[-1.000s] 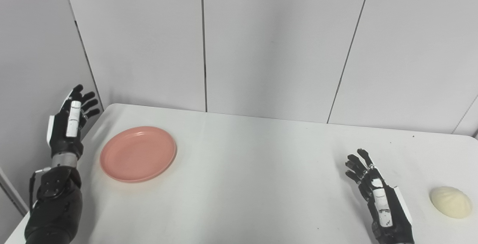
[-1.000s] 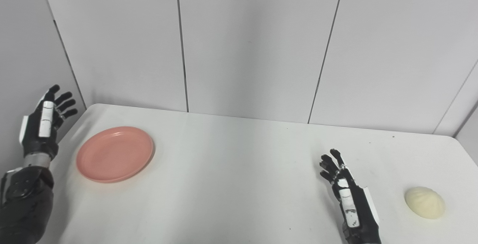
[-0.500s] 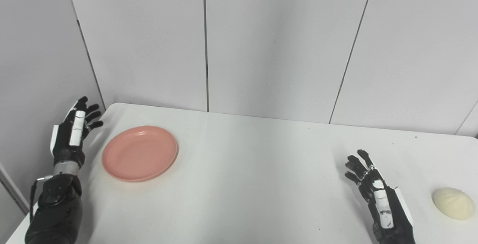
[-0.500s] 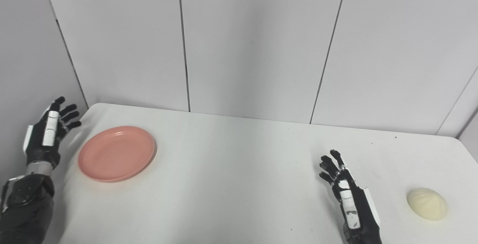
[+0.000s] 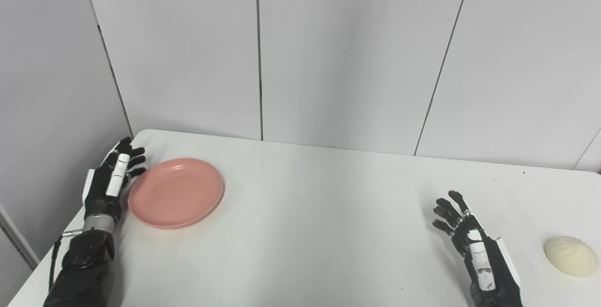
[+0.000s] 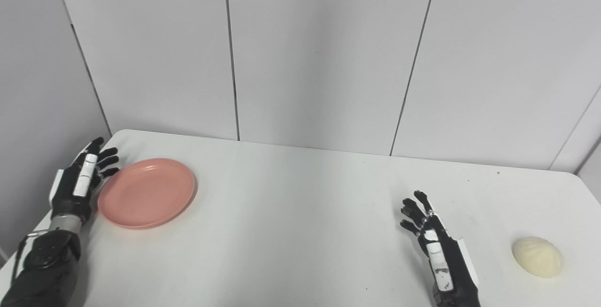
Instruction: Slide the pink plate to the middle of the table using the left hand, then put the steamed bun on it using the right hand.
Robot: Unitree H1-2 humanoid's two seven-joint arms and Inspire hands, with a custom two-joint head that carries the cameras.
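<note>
Beside pink plate [image 5: 176, 192], open left hand [image 5: 109, 186]

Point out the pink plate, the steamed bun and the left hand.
pink plate [image 5: 176, 192], left eye view, centre of its dish.
steamed bun [image 5: 570, 256], left eye view, middle of its top.
left hand [image 5: 109, 186], left eye view, back of the hand.

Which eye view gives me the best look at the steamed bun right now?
The right eye view: the steamed bun sits whole on the table, well clear of the picture's edge. The left eye view also shows it whole, but pushed close to the right border.
</note>
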